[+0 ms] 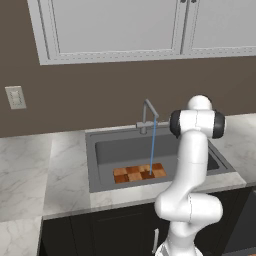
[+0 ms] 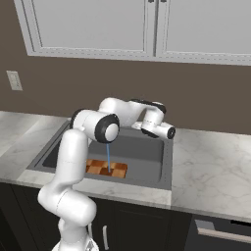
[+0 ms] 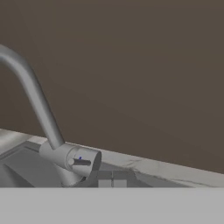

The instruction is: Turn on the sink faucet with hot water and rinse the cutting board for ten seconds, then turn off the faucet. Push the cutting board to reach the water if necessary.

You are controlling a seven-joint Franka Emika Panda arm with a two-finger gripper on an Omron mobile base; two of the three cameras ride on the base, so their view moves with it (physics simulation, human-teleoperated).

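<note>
Hand (image 3: 112, 183) fingertips barely visible below faucet (image 3: 65, 153) lever.

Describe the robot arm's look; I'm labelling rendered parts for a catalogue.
The arm is made of glossy white rounded tubular segments, with dark grey-black bands at the joints. The two small fingertips of the gripper are grey and square. No cables or markings are visible.
</note>
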